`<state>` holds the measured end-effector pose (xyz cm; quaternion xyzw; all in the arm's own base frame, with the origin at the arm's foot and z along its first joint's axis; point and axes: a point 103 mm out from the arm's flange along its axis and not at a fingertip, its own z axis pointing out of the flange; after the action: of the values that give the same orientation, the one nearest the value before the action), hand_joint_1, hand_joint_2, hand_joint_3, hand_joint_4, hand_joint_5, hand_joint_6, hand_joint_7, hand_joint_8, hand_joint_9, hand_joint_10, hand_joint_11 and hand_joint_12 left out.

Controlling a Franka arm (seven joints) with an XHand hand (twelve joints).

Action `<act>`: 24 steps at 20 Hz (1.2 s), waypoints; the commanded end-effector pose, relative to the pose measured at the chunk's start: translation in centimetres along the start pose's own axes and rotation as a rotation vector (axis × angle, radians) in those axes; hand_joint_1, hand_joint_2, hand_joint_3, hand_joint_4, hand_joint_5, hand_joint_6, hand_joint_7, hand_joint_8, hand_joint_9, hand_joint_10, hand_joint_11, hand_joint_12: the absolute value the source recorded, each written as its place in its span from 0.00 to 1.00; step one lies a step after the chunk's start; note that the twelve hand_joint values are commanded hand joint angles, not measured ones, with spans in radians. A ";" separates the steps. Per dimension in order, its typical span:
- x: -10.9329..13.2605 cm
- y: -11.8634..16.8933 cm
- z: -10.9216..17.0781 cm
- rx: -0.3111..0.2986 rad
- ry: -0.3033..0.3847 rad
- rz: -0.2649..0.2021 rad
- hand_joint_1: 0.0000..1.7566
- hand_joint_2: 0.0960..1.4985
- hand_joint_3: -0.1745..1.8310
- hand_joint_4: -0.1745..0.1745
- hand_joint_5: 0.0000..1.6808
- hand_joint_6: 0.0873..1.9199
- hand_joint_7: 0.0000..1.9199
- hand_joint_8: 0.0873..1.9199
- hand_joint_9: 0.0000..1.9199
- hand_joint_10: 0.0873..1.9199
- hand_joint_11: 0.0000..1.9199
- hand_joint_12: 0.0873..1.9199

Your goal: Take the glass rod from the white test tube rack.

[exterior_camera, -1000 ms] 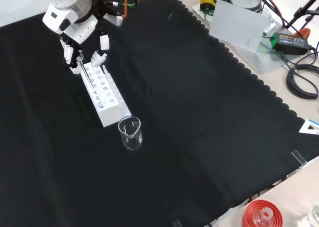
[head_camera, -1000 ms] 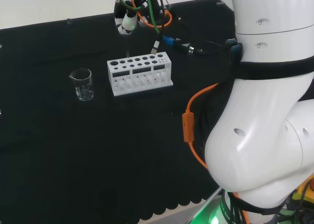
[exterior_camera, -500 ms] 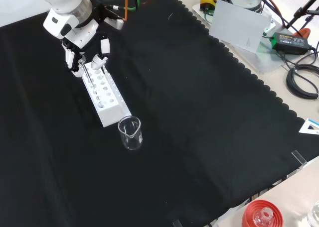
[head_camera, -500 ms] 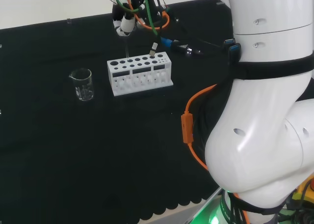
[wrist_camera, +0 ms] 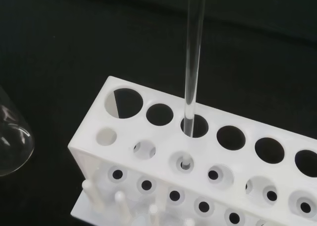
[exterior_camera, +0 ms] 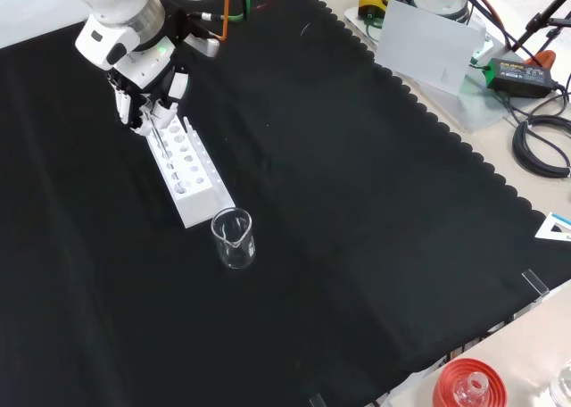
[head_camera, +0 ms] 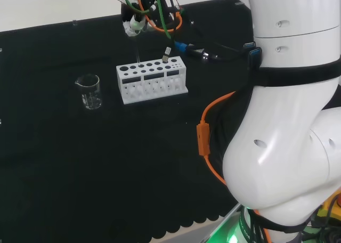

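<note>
The glass rod [wrist_camera: 192, 62] is pinched at its top by the curled fingers [exterior_camera: 161, 112] of the hand [exterior_camera: 147, 95], and is kept upright below them, seated in a hole of the white test tube rack [wrist_camera: 163, 186] for a straight lift.

A black-clothed bench [exterior_camera: 357, 202] carries a white rack [exterior_camera: 188, 170] and beaker [exterior_camera: 234, 238].

Clear glass rod [wrist_camera: 192, 72] upright in the third large hole of the white test tube rack [wrist_camera: 163, 151].
</note>
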<state>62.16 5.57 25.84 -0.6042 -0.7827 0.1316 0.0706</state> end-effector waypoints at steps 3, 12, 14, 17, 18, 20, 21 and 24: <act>-0.5 0.4 0.5 -0.003 -0.007 0.010 0.66 0.68 0.15 0.00 0.58 0.51 0.58 0.39 0.76 0.15 0.79 0.31; -0.2 -0.1 -0.3 -0.108 -0.042 -0.001 0.75 0.29 0.59 0.03 0.67 0.49 0.70 0.43 0.82 0.30 0.82 0.31; -0.1 -0.2 -0.5 -0.130 -0.054 -0.007 0.75 0.28 0.59 0.00 0.67 0.49 0.71 0.42 0.83 0.30 0.82 0.32; -0.1 -0.3 -0.6 -0.128 -0.066 -0.013 0.76 0.29 0.58 0.00 0.67 0.47 0.72 0.40 0.84 0.30 0.82 0.33; -0.1 -0.4 -0.8 -0.127 -0.064 -0.016 0.76 0.29 0.58 0.00 0.68 0.46 0.72 0.39 0.85 0.29 0.82 0.33; 0.0 -0.6 -1.1 -0.126 -0.063 -0.026 0.76 0.28 0.58 0.00 0.68 0.45 0.73 0.38 0.85 0.28 0.82 0.33; 0.0 -0.7 -1.4 -0.128 -0.060 -0.028 0.76 0.28 0.58 0.00 0.69 0.44 0.73 0.37 0.85 0.28 0.82 0.33; 0.3 -1.2 -1.9 -0.130 -0.056 -0.037 0.76 0.28 0.57 0.00 0.69 0.42 0.73 0.37 0.86 0.27 0.82 0.32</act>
<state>61.91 5.54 26.95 -0.5953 -0.7973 0.0988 0.0111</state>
